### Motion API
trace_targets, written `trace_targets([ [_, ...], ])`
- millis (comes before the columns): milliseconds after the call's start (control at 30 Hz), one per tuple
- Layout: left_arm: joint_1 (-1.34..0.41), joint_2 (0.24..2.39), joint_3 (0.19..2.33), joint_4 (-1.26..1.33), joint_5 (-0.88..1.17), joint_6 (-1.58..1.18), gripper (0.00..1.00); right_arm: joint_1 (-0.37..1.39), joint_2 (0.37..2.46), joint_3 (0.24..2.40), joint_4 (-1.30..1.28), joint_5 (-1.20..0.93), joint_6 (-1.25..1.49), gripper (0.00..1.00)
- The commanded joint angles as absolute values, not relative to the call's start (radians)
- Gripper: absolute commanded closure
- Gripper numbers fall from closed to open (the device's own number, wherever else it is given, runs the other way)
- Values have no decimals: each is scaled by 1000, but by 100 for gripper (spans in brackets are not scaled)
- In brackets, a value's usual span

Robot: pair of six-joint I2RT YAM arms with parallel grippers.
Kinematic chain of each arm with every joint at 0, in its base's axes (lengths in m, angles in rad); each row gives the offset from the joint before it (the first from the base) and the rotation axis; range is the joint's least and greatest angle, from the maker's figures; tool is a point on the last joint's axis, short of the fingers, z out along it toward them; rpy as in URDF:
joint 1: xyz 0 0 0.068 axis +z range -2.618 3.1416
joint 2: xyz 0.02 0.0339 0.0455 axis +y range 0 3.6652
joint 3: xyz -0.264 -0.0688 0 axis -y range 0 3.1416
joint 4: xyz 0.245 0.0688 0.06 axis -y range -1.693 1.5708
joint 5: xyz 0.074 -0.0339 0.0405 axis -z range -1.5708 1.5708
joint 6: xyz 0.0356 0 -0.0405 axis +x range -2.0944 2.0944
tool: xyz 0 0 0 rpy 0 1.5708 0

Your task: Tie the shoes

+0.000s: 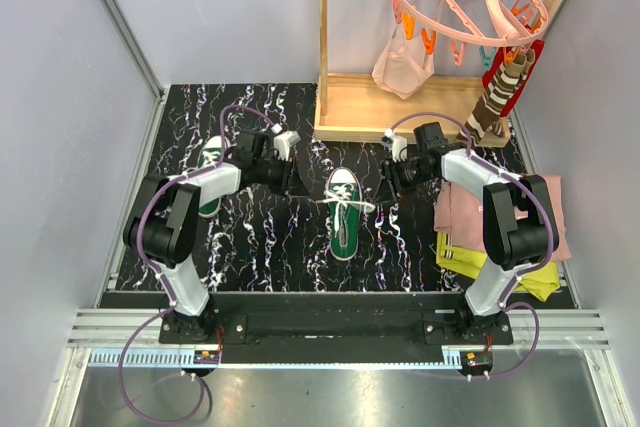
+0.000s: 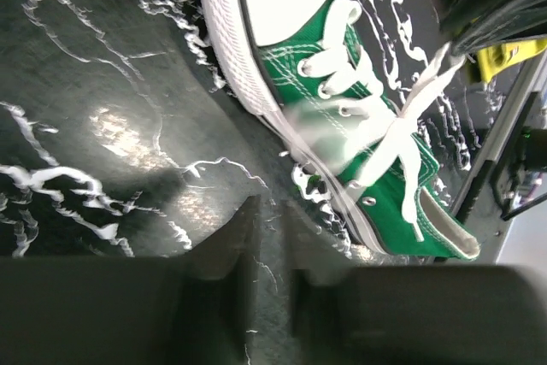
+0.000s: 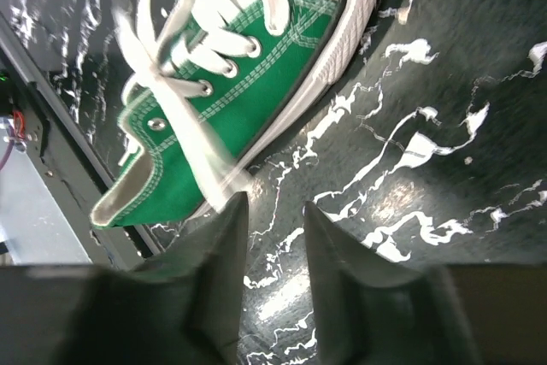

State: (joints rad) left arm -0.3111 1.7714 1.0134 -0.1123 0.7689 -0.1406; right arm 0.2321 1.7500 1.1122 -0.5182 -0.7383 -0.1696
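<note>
- The top external view is bright and evenly lit from overhead and sharp throughout. The arms cast only soft shadows on the black marbled tabletop.
- In the left wrist view, the left gripper's fingers are a dark, out-of-focus mass. One white lace is smeared by motion blur, and glare whitens a patch of tabletop.
- In the right wrist view, the right gripper's fingers are soft-edged. A lace streaks beside them, and glare shines on the tabletop.

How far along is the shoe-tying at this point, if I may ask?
Done: on the middle shoe the laces look crossed, but no bow shows. In hand: nothing. The left gripper and right gripper sit slightly open beside it. Left: form and tighten its bow, then tie the second shoe on the left.
</note>
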Motion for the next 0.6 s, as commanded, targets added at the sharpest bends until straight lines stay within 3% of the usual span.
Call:
trace_targets([
  [0, -282, 1685, 997, -57, 810, -75, 65, 216, 1727, 1184, -557, -799, -130, 53],
  [33, -281, 1639, 983, -52, 811, -37, 58, 216, 1720, 1187, -558, -802, -129, 52],
  [133, -284, 1568, 950, -66, 816, 81, 52, 216, 1701, 1189, -568, -807, -123, 47],
  [433, -360, 1580, 1025, -380, 876, 616, 54, 216, 1735, 1226, -632, -834, -129, 47],
  [567, -483, 1549, 999, -433, 775, 781, 57, 216, 1706, 1207, -657, -828, -127, 48],
])
